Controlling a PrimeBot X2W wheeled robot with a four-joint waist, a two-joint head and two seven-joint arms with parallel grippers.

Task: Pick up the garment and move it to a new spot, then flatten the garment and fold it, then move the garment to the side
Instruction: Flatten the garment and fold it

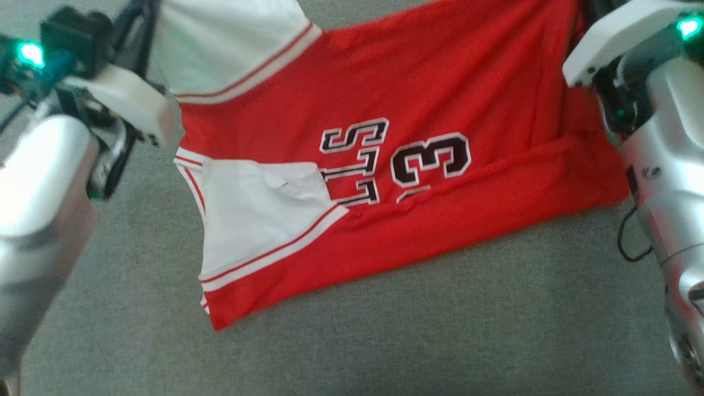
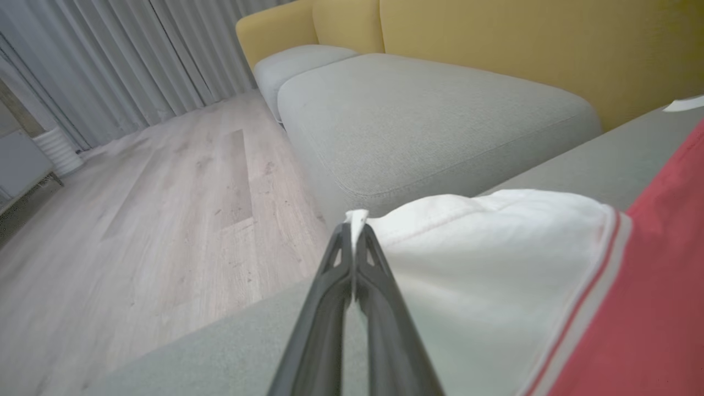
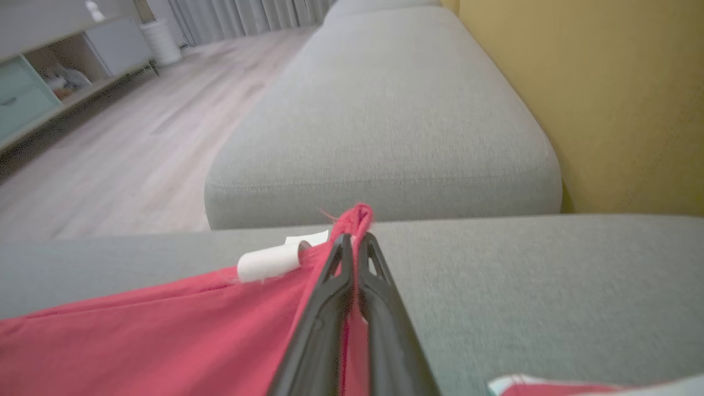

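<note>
The left gripper (image 2: 355, 228) pinches the jersey's (image 2: 495, 275) white sleeve; grey sofa cushion (image 2: 429, 121) at twelve o'clock.

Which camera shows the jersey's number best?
The head view: the number lies plain on the red jersey. The left wrist view has the white sleeve pinched in the left gripper; the right wrist view, a red corner in the right gripper.

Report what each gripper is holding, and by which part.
Both hold the red jersey. The left gripper pinches the edge of a white sleeve; the right gripper pinches a bunched red edge beside a white tag.
</note>
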